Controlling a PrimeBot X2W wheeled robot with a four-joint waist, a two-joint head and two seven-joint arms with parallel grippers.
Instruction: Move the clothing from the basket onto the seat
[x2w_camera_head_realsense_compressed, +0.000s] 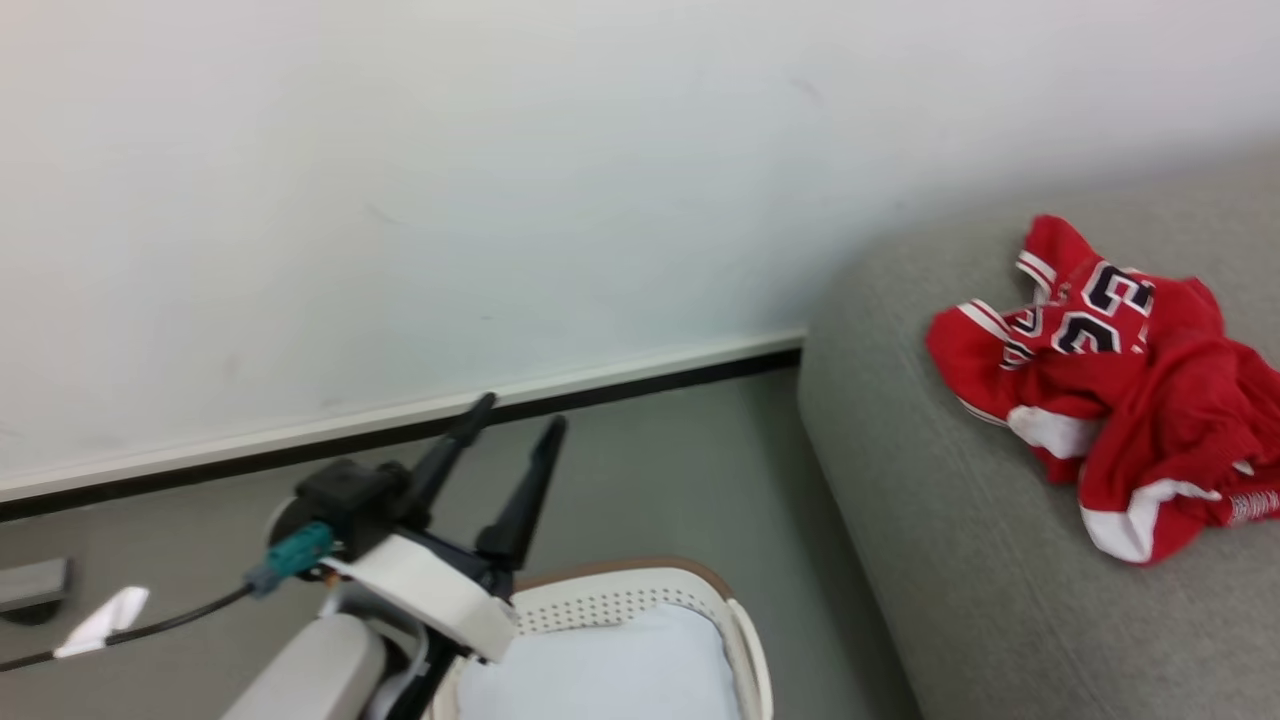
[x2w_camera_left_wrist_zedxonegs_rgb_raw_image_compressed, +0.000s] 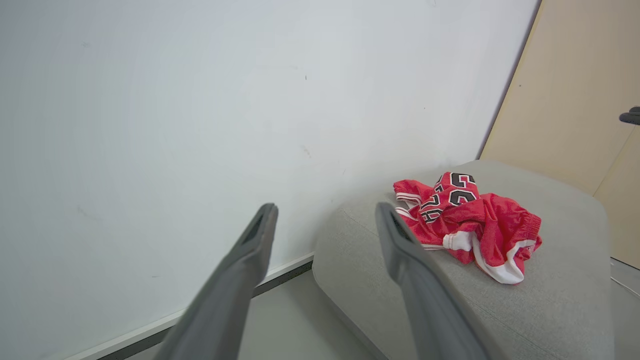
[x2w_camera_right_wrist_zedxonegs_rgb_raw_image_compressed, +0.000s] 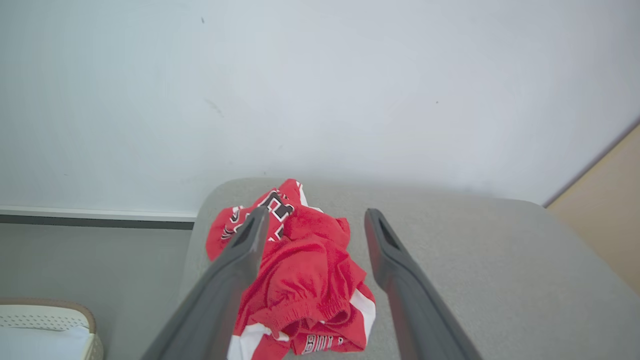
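Observation:
The red clothing (x2w_camera_head_realsense_compressed: 1110, 390) lies crumpled on the grey seat (x2w_camera_head_realsense_compressed: 950, 560), the numbered jersey at the back and a white-trimmed piece in front. The left wrist view shows the same clothing (x2w_camera_left_wrist_zedxonegs_rgb_raw_image_compressed: 465, 225) on the seat (x2w_camera_left_wrist_zedxonegs_rgb_raw_image_compressed: 550, 310). My left gripper (x2w_camera_head_realsense_compressed: 520, 415) is open above the cream basket (x2w_camera_head_realsense_compressed: 640, 590), fingers pointing toward the wall. In its own view the left gripper (x2w_camera_left_wrist_zedxonegs_rgb_raw_image_compressed: 325, 210) holds nothing. My right gripper (x2w_camera_right_wrist_zedxonegs_rgb_raw_image_compressed: 312, 215) is open above the clothing (x2w_camera_right_wrist_zedxonegs_rgb_raw_image_compressed: 300, 275), apart from it. The basket's corner (x2w_camera_right_wrist_zedxonegs_rgb_raw_image_compressed: 50, 317) appears at lower left.
A pale blue-white pad (x2w_camera_head_realsense_compressed: 600, 670) lies inside the basket. A white wall with a dark skirting strip (x2w_camera_head_realsense_compressed: 400, 425) runs behind, grey floor (x2w_camera_head_realsense_compressed: 660, 480) lies between basket and seat. A beige panel (x2w_camera_left_wrist_zedxonegs_rgb_raw_image_compressed: 575, 90) stands beyond the seat. A dark object (x2w_camera_head_realsense_compressed: 35, 585) lies on the floor at left.

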